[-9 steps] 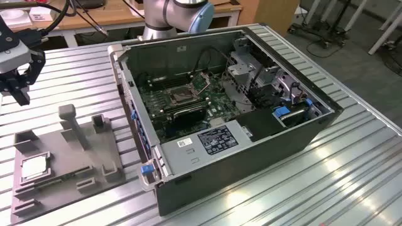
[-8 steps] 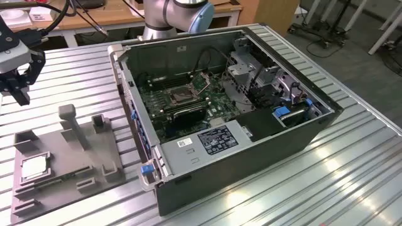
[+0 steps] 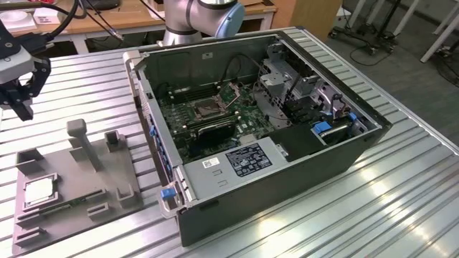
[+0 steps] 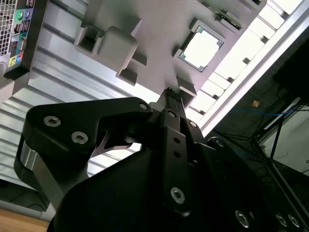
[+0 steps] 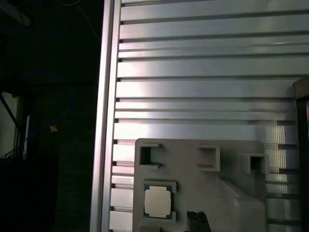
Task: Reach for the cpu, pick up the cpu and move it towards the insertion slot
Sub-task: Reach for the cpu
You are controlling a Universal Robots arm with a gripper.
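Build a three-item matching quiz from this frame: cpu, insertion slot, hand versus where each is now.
Things:
1. cpu
2. insertion slot
3. hand

Places:
A. on the green board inside the open case
B. in the air, apart from the cpu
C. lying in a square recess of the grey fixture

Pairs: 1-C, 2-A, 3-B

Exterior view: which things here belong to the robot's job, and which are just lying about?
Job: cpu, insertion slot, gripper.
Lying about: green circuit strip, tall grey post, blue latch.
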